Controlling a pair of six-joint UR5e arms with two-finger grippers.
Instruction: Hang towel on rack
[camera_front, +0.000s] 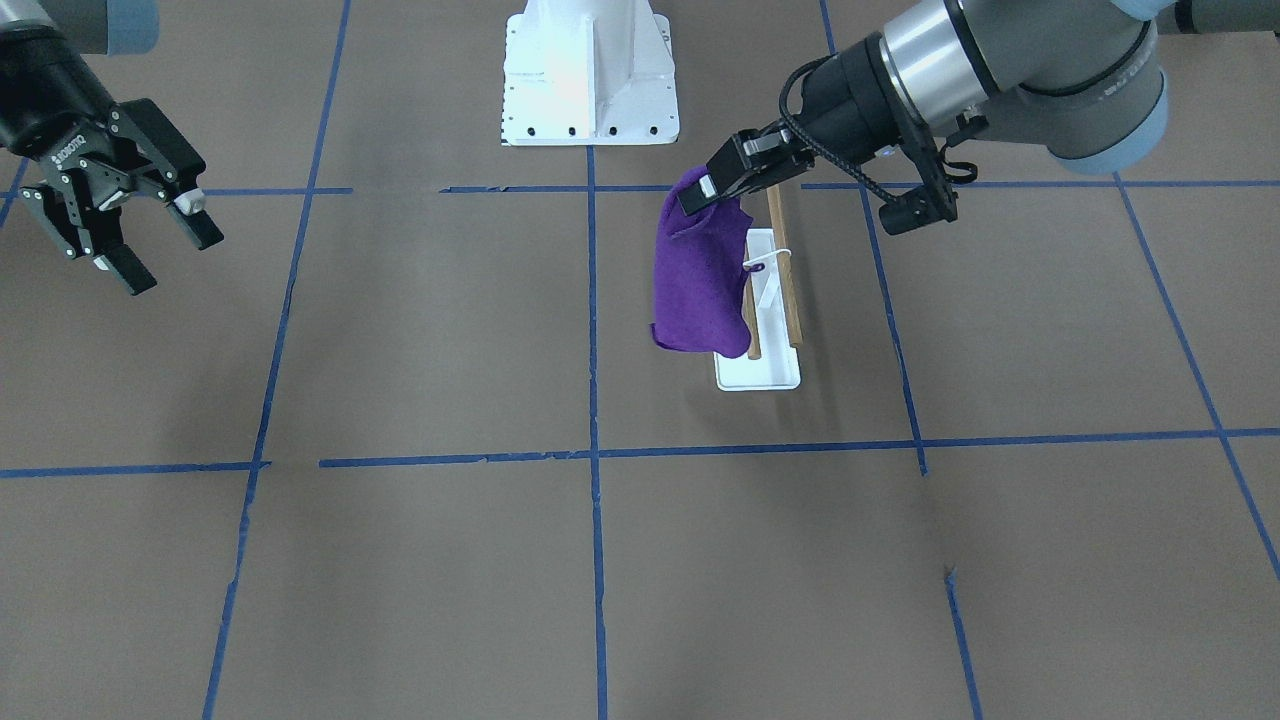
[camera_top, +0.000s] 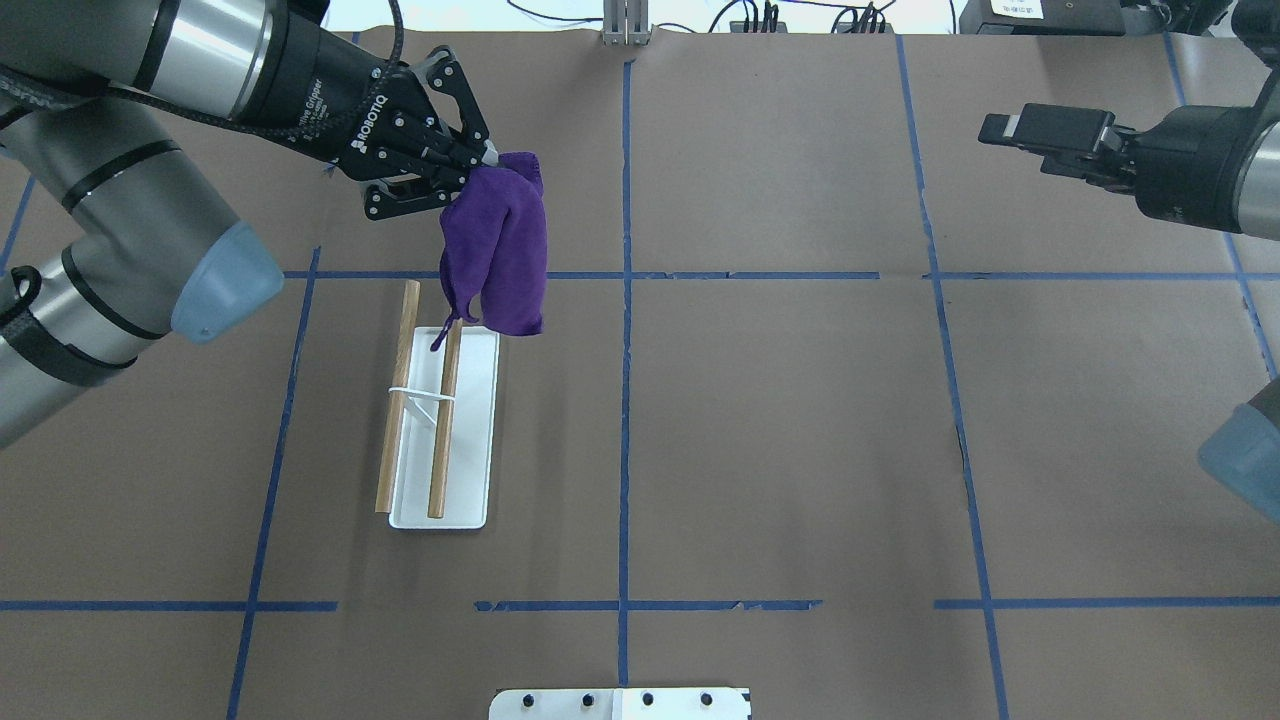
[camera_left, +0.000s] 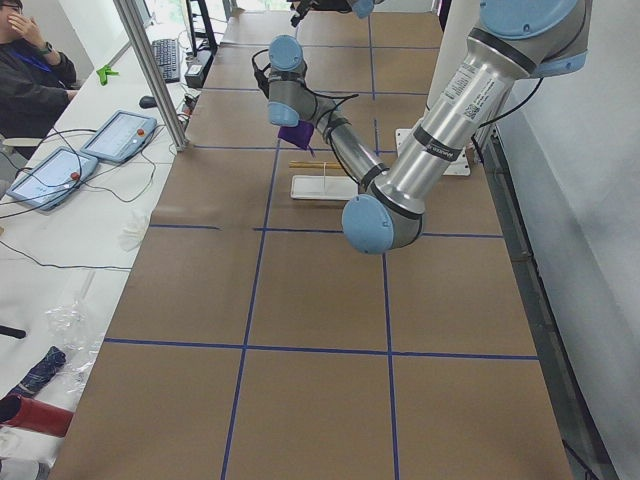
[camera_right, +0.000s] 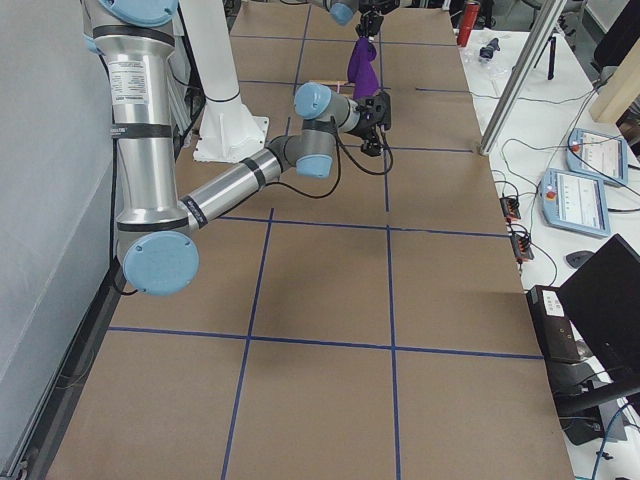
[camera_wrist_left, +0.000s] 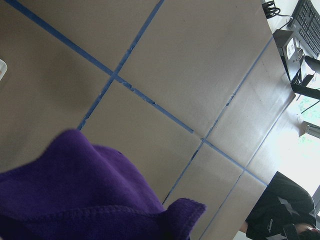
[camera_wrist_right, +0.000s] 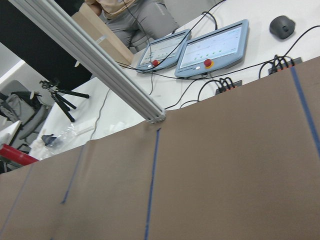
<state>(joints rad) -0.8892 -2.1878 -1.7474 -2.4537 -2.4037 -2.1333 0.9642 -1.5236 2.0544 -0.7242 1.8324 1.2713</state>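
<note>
The deep purple towel (camera_front: 695, 285) hangs from my left gripper (camera_front: 708, 196), which is shut on its top corner. In the overhead view the towel (camera_top: 497, 250) dangles above the far end of the rack (camera_top: 468, 440), beside the rack's right wooden dowel (camera_top: 444, 430); the other dowel (camera_top: 394, 400) is bare. I cannot tell whether the towel touches a dowel. The left wrist view shows purple cloth (camera_wrist_left: 75, 205) close up and the table beyond it. My right gripper (camera_front: 172, 258) is open and empty, held high, far off on the other side of the table.
The large white bolted pedestal (camera_front: 590, 80) stands at the robot's side of the table, behind the rack. Blue tape lines cross the brown table cover. A metal post (camera_wrist_right: 100, 65) and operators' tablets stand beyond the far edge.
</note>
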